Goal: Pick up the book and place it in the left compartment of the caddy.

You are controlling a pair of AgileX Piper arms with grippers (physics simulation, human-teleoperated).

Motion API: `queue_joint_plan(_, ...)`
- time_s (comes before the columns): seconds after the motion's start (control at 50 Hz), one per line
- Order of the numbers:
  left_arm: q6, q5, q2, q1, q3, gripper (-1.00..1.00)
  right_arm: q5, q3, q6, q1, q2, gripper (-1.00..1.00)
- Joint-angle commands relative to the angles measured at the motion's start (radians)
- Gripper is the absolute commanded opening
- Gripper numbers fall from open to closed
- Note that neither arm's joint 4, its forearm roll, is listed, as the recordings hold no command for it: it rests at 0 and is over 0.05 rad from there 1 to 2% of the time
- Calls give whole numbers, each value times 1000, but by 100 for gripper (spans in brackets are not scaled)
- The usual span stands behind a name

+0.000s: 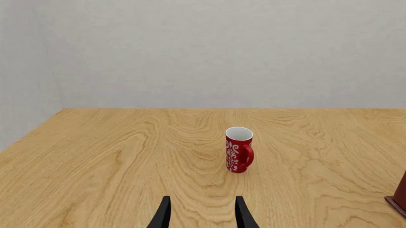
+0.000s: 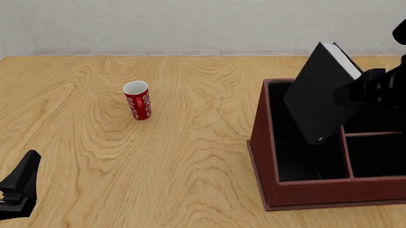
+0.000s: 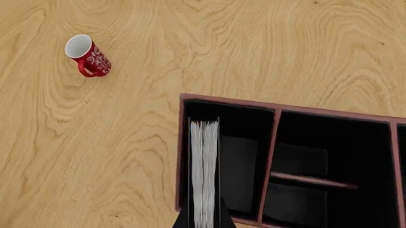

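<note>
Plain black hardcover book with white page edges held aloft, tilted, top corner leaning away toward the far wall, lower corner dipping into the large dark red-brown caddy with sloped sides and black lining. Lower end of the book hanging over the long, narrow left compartment, just left of the thin divider; whether touching the lining or the walls, impossible to tell. Right gripper clenched on the book at its right edge, dark and half lost against the black cover in the front view. In the right wrist view, page edges of the book seen end-on, running straight down over the left compartment, pinched at the near end between the black fingers; caddy rim and two shorter sections beyond the divider also in sight. Red-and-white patterned cup standing upright on the light wooden table, well apart from the caddy, off to the left; same cup ahead of the left gripper, handle turned to one side. Left gripper low at the near left edge of the table, released, fingertips apart with nothing between them. Corner of the caddy just visible at the edge of the left wrist view.
</note>
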Motion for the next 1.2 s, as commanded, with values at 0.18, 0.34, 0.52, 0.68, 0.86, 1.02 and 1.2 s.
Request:
queue_joint_plan(0.18, 0, 0, 0, 0, 0, 100, -64, 58, 38, -27, -14, -100)
queue_joint_plan(0.34, 0, 0, 0, 0, 0, 100, -78, 79, 47, -33, -4, -100)
queue_joint_plan(0.52, 0, 0, 0, 0, 0, 100, -93, 98, 60, -26, 19, -100)
queue_joint_plan(0.68, 0, 0, 0, 0, 0, 100, -101, 106, 62, -26, 28, -100)
queue_joint_plan(0.86, 0, 0, 0, 0, 0, 100, -103, 116, 69, -25, 34, -100)
queue_joint_plan(1.02, 0, 0, 0, 0, 0, 100, -114, 135, 72, -29, 36, -100)
queue_joint_plan(1.2, 0, 0, 0, 0, 0, 100, -125, 151, 77, -36, 35, -100)
